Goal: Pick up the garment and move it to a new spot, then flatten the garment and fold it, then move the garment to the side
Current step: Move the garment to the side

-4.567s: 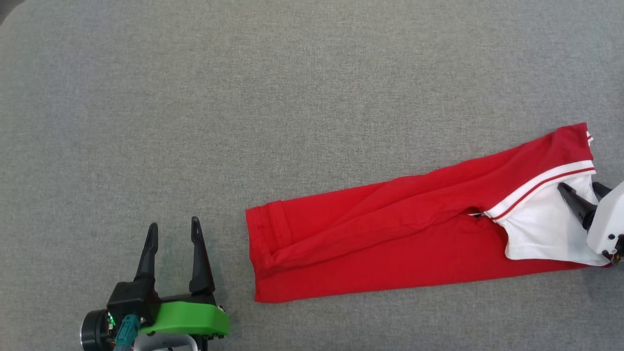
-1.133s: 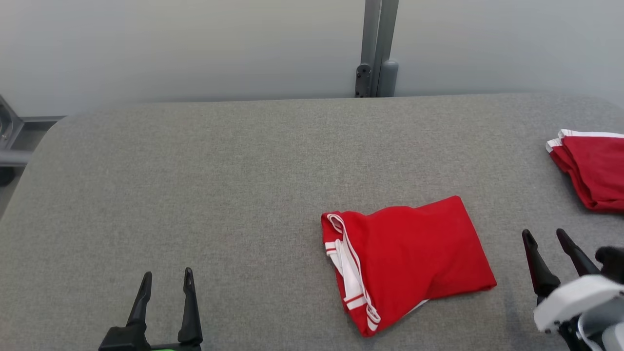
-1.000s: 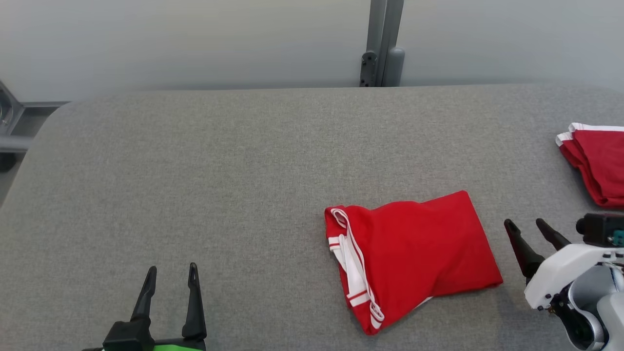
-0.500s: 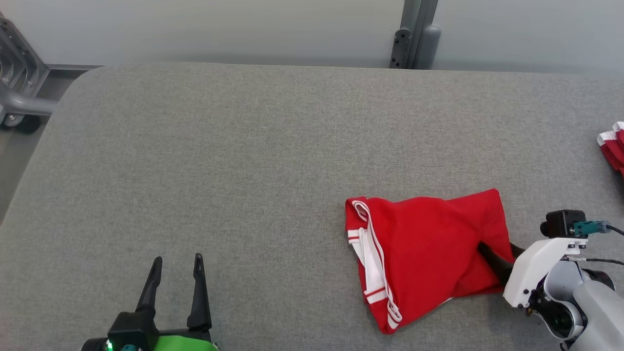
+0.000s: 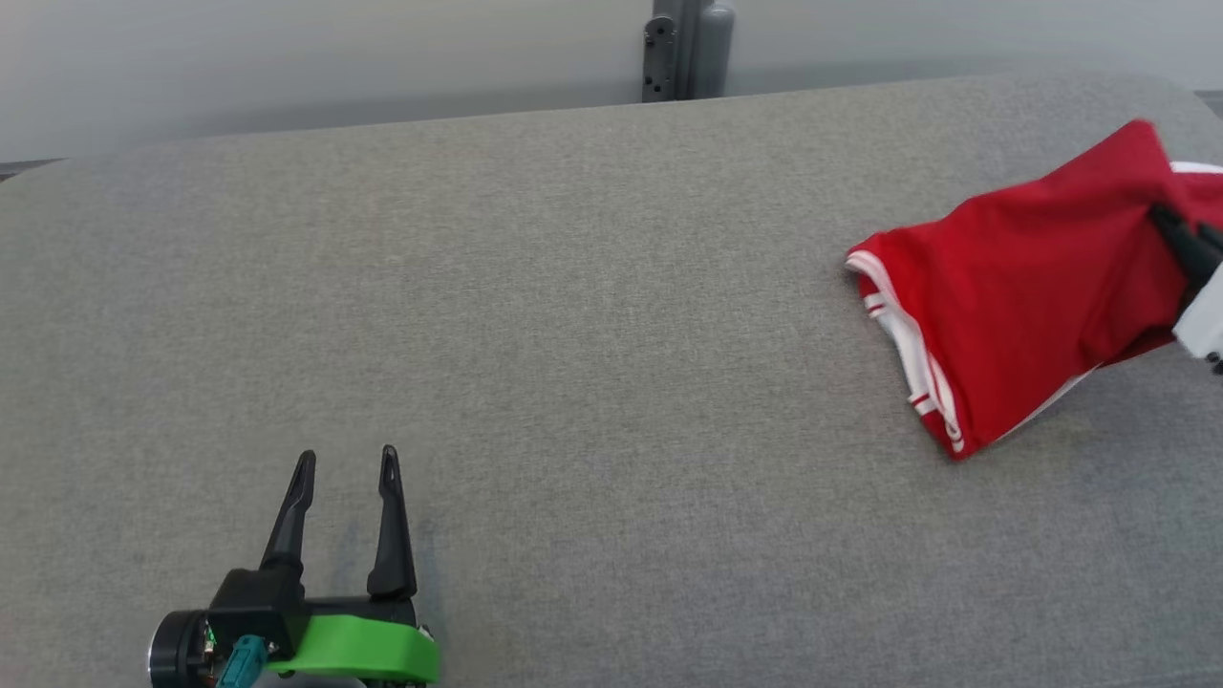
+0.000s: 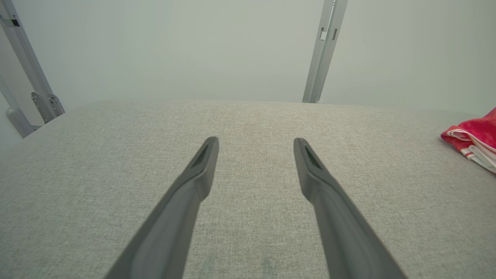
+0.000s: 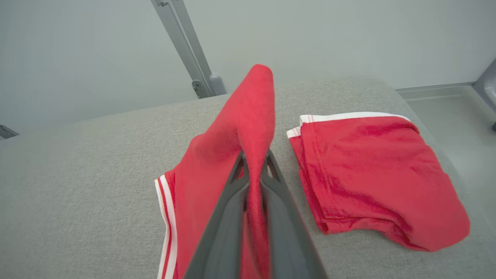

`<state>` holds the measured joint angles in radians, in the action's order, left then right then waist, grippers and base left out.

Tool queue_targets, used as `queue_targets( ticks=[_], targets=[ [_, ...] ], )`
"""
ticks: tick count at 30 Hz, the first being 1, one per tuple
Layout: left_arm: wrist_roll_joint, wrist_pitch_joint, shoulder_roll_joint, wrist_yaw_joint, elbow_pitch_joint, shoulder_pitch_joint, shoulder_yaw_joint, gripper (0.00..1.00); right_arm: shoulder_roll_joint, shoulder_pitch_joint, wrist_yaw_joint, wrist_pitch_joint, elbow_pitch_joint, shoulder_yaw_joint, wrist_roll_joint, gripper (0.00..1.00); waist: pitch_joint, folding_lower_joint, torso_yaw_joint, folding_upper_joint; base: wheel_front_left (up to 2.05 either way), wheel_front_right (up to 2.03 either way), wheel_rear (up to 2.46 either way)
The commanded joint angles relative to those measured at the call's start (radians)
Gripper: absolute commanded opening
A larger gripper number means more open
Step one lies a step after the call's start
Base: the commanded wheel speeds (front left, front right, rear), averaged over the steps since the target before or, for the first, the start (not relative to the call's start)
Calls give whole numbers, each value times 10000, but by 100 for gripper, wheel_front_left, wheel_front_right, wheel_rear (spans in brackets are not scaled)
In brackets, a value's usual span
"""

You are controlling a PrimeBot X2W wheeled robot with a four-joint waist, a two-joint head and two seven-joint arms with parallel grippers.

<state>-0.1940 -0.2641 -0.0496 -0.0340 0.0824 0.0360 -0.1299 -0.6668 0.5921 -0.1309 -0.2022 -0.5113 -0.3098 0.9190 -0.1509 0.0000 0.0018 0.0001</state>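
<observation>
We've just clamped our right claw [image 7: 254, 161] onto the folded red garment [image 5: 1013, 287] and hauled it across the table [image 5: 535, 287] to the right side, beside the other folded piece [image 7: 368, 170], left claw [image 5: 346, 468] idle and spread, so the last step is underway.

Grey fabric table [image 5: 573, 287], a folded red-and-white cloth [image 7: 368, 174] near its rounded corner, metal post [image 5: 686, 48] behind

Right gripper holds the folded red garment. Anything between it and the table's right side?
Yes: a second folded red garment lies at the right end of the table, just beyond the held garment in the right gripper.
</observation>
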Motion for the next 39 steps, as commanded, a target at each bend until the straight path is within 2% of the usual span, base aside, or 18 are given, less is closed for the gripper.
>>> queue_targets(
  ticks=[1,5,14,16,17,20,24,30,34,39],
  targets=[
    [92,1,-23,73,-8,-252,-53,100,-210,345,5,-5,29,140,-99,0,-613,0,-894,-1,0,0,0],
    [251,2,-25,177,90,-540,-184,100,-657,847,5,75,-91,435,-357,0,-982,0,-1201,-1,0,0,0],
    [533,2,-26,312,283,-920,-201,100,-684,1814,5,683,-1368,1146,-1096,0,-1515,0,-1039,-1,0,0,0],
    [551,2,-26,292,298,-902,-147,100,-634,1979,6,798,-1717,1299,-1276,79,-1554,0,-971,-1,0,0,0],
    [552,2,-26,286,309,-845,-127,100,-629,1974,5,707,-1921,1310,-1414,100,-1558,0,-948,-1,0,0,0],
    [550,1,-26,313,306,-709,-100,100,-879,2131,6,856,-2373,1351,-2051,100,-1579,0,-890,-1,0,0,0],
    [486,2,-25,247,251,-634,-56,100,-1035,2320,6,1733,-2673,1754,-2875,100,-1515,0,-832,-1,0,0,0],
    [245,2,-26,131,-31,-431,-40,100,-1135,1381,6,3417,-1736,2186,-3575,100,-900,0,-655,-1,0,0,0],
    [-132,1,-25,-6,-157,-111,34,100,-708,-135,6,4329,-928,2472,-4256,100,-175,0,-590,-1,0,0,0],
    [-244,2,-25,-265,-95,476,431,100,725,-2498,8,4665,451,3501,-5737,100,632,0,-619,-1,0,0,0]
  ],
)
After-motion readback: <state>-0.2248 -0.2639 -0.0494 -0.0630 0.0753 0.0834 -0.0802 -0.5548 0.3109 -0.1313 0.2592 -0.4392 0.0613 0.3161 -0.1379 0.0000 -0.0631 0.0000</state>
